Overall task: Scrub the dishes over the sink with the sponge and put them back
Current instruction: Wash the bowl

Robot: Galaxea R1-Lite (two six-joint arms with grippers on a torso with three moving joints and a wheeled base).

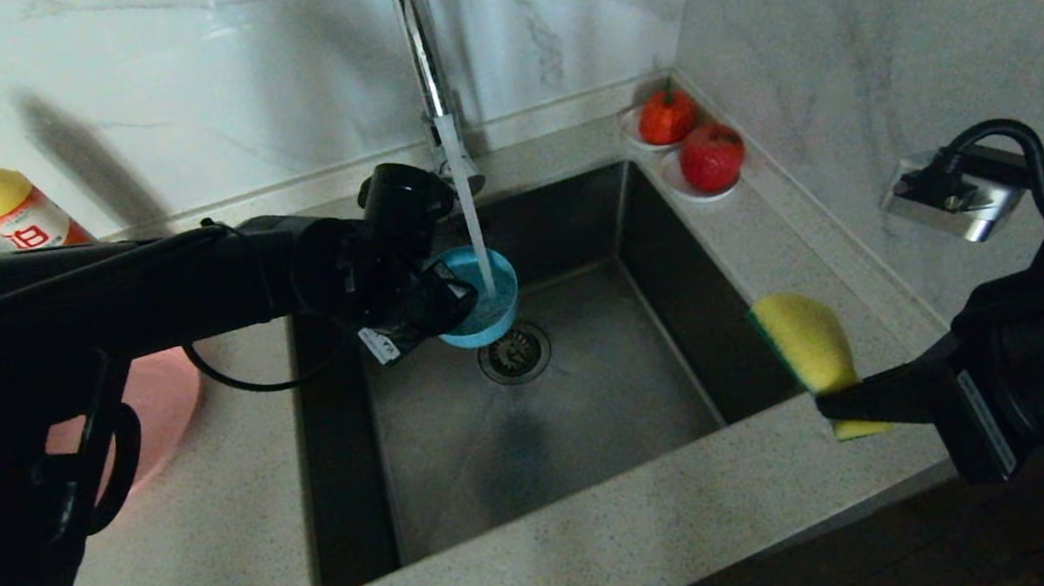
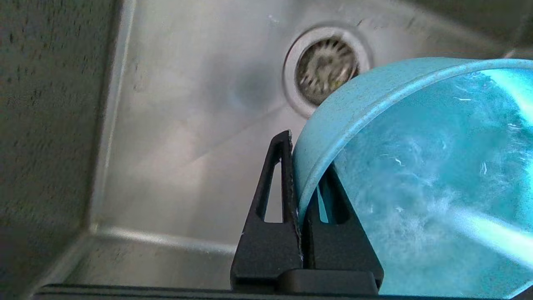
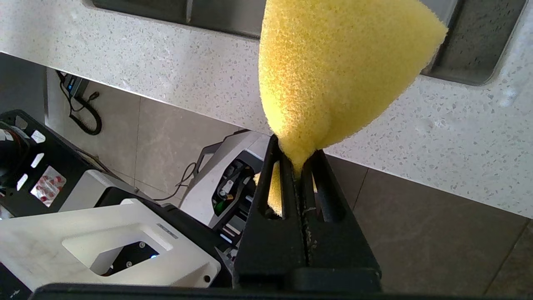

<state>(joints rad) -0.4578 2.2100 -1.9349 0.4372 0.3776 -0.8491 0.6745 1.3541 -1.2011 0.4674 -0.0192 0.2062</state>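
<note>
My left gripper is shut on the rim of the teal-blue bowl, holding it tilted over the sink under the running tap. Water swirls inside the bowl, whose wall is pinched between the two fingers of the left gripper. Out at the sink's right front corner, my right gripper is shut on the yellow sponge, which bulges out of the gripper as a squeezed cone. The pink plate lies on the counter at the left, mostly hidden by my left arm.
The drain strainer sits just below the bowl. Two white saucers with red fruits stand at the sink's back right corner. A yellow-capped detergent bottle is against the back wall at the left. A marble wall closes off the right side.
</note>
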